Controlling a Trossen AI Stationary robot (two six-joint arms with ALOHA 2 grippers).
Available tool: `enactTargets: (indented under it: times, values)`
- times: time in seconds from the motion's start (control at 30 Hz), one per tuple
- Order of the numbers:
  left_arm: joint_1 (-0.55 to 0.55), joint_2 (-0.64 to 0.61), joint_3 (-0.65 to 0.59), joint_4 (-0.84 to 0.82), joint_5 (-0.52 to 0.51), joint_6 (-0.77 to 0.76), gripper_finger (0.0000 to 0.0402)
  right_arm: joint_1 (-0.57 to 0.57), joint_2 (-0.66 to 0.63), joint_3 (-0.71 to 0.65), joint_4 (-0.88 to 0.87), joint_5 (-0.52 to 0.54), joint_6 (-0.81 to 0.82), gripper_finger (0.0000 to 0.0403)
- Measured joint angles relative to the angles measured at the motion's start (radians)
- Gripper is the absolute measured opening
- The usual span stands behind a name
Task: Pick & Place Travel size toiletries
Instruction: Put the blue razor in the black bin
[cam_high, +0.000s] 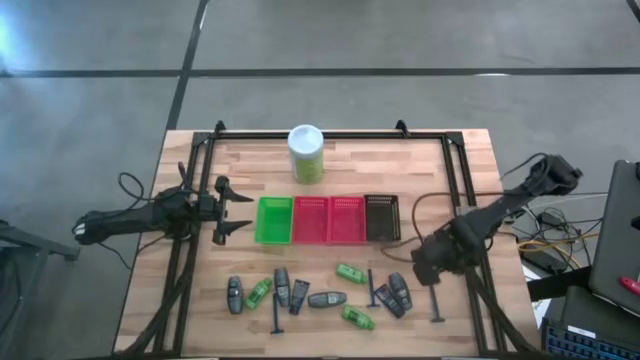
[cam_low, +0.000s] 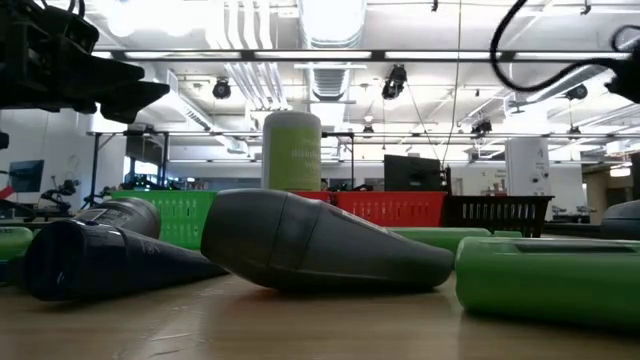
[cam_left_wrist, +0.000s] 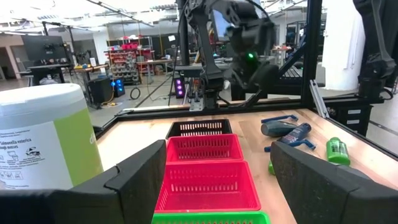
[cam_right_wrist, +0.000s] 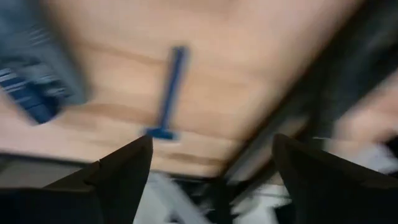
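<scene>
The toiletries lie scattered on the wooden table's near half: dark grey bottles (cam_high: 325, 299) (cam_low: 320, 245), green bottles (cam_high: 350, 272) (cam_low: 550, 280) and thin dark-blue T-shaped sticks (cam_high: 277, 315). My right gripper (cam_right_wrist: 211, 149) is open and hovers above the rightmost stick (cam_high: 437, 305) (cam_right_wrist: 168, 93), touching nothing. A dark bottle (cam_right_wrist: 37, 81) lies beside that stick. My left gripper (cam_high: 245, 212) (cam_left_wrist: 217, 155) is open and empty. It waits at the left, level, facing the green basket (cam_high: 274, 220).
A row of mesh baskets stands mid-table: green, two red (cam_high: 329, 220) (cam_left_wrist: 205, 180) and black (cam_high: 382, 217). A tall white-and-green canister (cam_high: 306, 152) (cam_left_wrist: 43, 143) stands behind them. A black frame (cam_high: 455, 170) rims the table. Bare wood lies on the far side around the canister.
</scene>
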Motion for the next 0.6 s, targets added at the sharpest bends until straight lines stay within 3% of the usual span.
enactTargets:
  times: [0.13, 0.27, 0.6]
  values:
    - [0.000, 0.000, 0.000, 0.000, 0.000, 0.000, 0.0293, 0.093, -0.006, -0.114, 0.266, 0.020, 0.188, 0.0311]
    - [0.000, 0.000, 0.000, 0.000, 0.000, 0.000, 0.0293, 0.155, 0.016, -0.179, 0.344, 0.051, 0.305, 0.0302]
    - [0.000, 0.000, 0.000, -0.002, 0.000, 0.000, 0.0293, 0.177, 0.117, -0.187, 0.480, 0.056, 0.229, 0.0259]
